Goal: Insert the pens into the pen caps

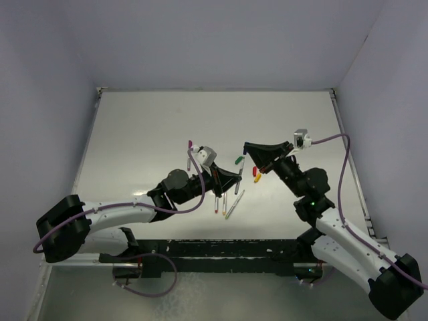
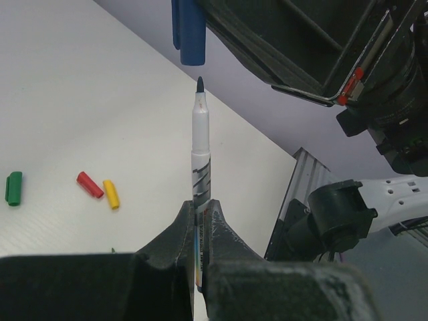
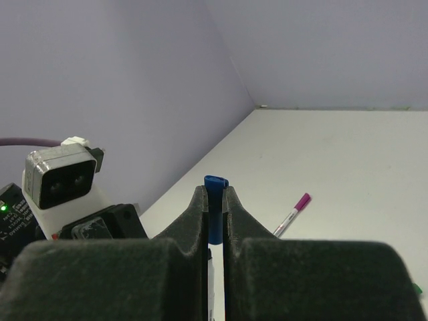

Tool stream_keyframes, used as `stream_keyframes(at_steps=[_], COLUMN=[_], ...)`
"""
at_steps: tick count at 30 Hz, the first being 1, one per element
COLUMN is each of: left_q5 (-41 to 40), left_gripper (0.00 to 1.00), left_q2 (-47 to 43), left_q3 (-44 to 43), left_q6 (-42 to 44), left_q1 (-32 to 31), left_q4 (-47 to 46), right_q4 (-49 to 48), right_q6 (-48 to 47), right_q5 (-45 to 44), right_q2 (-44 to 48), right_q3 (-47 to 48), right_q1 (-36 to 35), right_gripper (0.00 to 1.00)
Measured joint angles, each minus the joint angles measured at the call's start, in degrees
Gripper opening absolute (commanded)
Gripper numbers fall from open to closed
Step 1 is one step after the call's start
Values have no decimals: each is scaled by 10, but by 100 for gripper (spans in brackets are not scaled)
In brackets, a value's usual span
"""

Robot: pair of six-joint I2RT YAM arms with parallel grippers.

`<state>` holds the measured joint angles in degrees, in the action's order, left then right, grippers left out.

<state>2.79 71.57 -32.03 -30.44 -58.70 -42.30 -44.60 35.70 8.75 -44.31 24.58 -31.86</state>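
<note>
Left fingers (image 2: 175, 234) fill the bottom of the left wrist view, squeezed shut on the lower barrel of a pen (image 2: 200, 144) that stands straight up out of them, dark tip on top. Right above that tip hangs the blue cap (image 2: 191, 33), open end down, pinched tight in the right fingers (image 3: 198, 217). They're not touching yet, just a small gap.

So I'd say we're at the line-up-and-push step for the blue pair. From this angle the tip looks a hair off to one side of the cap's mouth. The next move probably wants a tiny sideways nudge, then a straight push along the barrel without either grip slipping.

Down on the tabletop (image 1: 147, 127), the green cap (image 2: 13, 188), red cap (image 2: 89, 184) and yellow cap (image 2: 111, 194) lie loose, red and yellow just beside each other. A few bare pens (image 1: 235, 204) lie under the meeting point. A purple-capped pen (image 3: 292, 215) sits off on its own.

Both arms meet in mid-air near the middle, well apart from the walls (image 1: 53, 67) and the tabletop's edges, so there's plenty of room.
</note>
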Motion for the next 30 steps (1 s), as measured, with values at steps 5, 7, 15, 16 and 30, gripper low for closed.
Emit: stream_keyframes(at_steps=[5,7,15,16,30], left_q5=[-4,-5,-9,-10,-14], left_gripper=[0,0,0,0,0], left_q2=[0,0,0,0,0], left_q3=[0,0,0,0,0], left_q6=[0,0,0,0,0], left_q1=[0,0,0,0,0], left_q4=[-1,0,0,-1,0], right_q4=[-1,-2,-5,-6,-18], right_q6=[7,9,19,21,39], right_q5=[0,1,5,5,16], right_q2=[2,2,2,2,2], right_q3=[-6,-7,-7,-7,-30], right_q1=[0,0,0,0,0], right_gripper=[0,0,0,0,0])
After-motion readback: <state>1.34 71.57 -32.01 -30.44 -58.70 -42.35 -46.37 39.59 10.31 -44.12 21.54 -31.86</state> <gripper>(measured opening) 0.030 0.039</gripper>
